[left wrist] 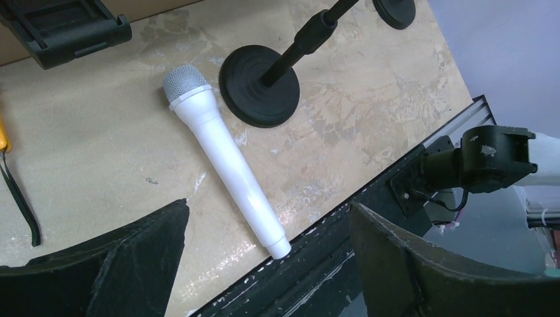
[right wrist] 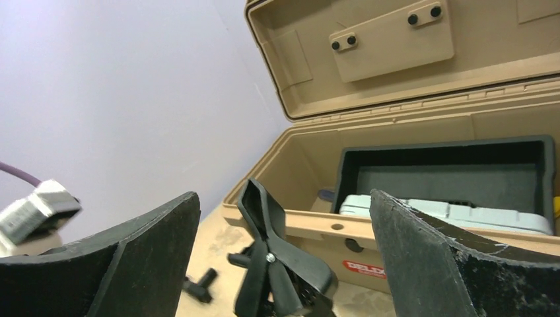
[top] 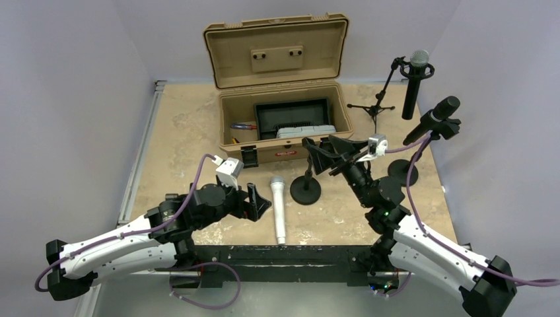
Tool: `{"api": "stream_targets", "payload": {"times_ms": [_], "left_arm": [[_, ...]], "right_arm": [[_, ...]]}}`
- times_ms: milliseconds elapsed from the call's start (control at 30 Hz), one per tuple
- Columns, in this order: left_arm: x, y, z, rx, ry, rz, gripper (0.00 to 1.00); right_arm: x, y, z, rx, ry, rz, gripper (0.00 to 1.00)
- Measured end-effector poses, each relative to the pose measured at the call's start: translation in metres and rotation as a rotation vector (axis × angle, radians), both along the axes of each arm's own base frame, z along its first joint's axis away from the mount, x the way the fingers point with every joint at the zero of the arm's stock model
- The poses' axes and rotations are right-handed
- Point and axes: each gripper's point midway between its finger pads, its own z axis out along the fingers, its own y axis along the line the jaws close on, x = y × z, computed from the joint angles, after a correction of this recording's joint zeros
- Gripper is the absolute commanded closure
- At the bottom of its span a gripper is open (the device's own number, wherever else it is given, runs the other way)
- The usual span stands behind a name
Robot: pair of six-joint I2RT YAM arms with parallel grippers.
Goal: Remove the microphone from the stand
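clearance is judged needed: the white microphone (top: 279, 208) is already laid flat on the tabletop (top: 191, 132) beside the stand (top: 306, 189), the left pincer (top: 259, 202) and right pincer (top: 328, 155) are spread empty, and the right is best drawn straight away from the bare clip (right wrist: 274, 264).

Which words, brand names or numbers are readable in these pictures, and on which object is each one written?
Red label on the front wall of the tan case: white letters, too blurred to read in the right wrist view and too small in the top view.
No other text: the white microphone shows no readable marking.
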Motion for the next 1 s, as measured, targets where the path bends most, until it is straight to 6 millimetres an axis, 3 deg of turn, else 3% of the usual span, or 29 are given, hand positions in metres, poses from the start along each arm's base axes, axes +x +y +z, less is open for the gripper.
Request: {"api": "stream_targets", "payload": {"times_ms": [300, 500, 700, 1000], "left_arm": [[-0.003, -0.004, 0.002, -0.006, 0.009, -0.021, 0.12], [-0.005, -0.005, 0.003, -0.009, 0.016, -0.035, 0.13], [-0.006, -0.004, 0.004, -0.014, 0.014, -0.037, 0.14], [-0.006, -0.008, 0.0, 0.006, 0.027, -0.044, 0.14]], "right_arm": [[-0.005, 0.02, 0.027, 0.067, 0.132, 0.116, 0.03], [0.009, 0.035, 0.032, -0.027, 0.187, 0.123, 0.23], [0.027, 0.04, 0.024, -0.193, 0.218, 0.077, 0.51], [0.031, 0.045, 0.009, -0.359, 0.227, 0.092, 0.57]]}}
